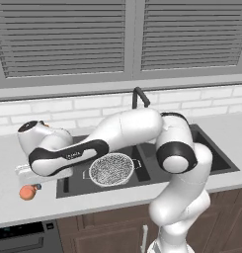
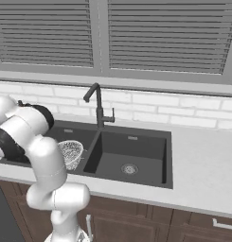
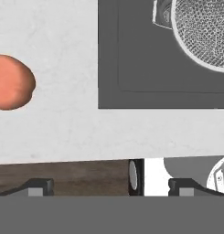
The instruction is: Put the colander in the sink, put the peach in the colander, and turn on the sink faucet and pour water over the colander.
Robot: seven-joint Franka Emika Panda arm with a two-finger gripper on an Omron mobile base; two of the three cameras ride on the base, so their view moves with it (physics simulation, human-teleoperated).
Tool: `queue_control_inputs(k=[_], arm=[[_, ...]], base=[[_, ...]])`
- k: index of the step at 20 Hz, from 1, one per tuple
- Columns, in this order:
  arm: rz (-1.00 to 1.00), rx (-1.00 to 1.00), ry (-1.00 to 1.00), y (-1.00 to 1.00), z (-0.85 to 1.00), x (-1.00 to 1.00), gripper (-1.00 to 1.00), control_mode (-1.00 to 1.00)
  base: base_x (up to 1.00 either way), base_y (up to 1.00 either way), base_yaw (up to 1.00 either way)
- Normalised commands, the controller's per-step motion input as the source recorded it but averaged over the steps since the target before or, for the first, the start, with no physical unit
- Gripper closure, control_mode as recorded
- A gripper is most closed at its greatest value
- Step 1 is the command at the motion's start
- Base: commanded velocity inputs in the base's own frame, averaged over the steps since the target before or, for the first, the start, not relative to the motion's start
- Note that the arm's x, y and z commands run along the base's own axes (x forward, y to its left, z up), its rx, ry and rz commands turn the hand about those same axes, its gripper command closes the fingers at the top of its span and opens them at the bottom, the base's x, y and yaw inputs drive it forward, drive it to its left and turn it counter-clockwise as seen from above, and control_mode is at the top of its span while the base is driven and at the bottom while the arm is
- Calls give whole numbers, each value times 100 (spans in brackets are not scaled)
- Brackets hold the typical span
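Two basins make up the dark grey sink (image 2: 136, 156), set into a pale speckled counter (image 2: 202, 165) below a white brick backsplash (image 2: 174, 111) and grey slatted window blinds (image 2: 160, 38), with brown wooden cabinets (image 2: 150, 224) beneath. The colander (image 1: 111, 169) sits in the left basin, and the sink faucet (image 2: 97, 106) rises behind the divider. The peach (image 1: 27, 192) lies on the counter left of the sink, near the front edge. The gripper (image 3: 110, 186) hangs above the counter edge beside the peach, its fingers spread wide and holding nothing.
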Motion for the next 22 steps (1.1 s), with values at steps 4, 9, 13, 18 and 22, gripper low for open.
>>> queue_control_inputs(k=[4, 9, 13, 18, 22], arm=[[-17, 0, 0, 73, 0, -1, -100, -100], [-15, 0, 0, 59, -1, 2, -100, -100], [-15, 0, 0, 46, -1, 8, -100, -100], [-14, -1, 0, 27, 0, 12, -100, -100], [-12, -4, 0, 2, 0, 24, -100, -100]], base=[[0, 0, 0], [0, 0, 0], [0, 0, 0], [0, 0, 0], [0, 0, 0]])
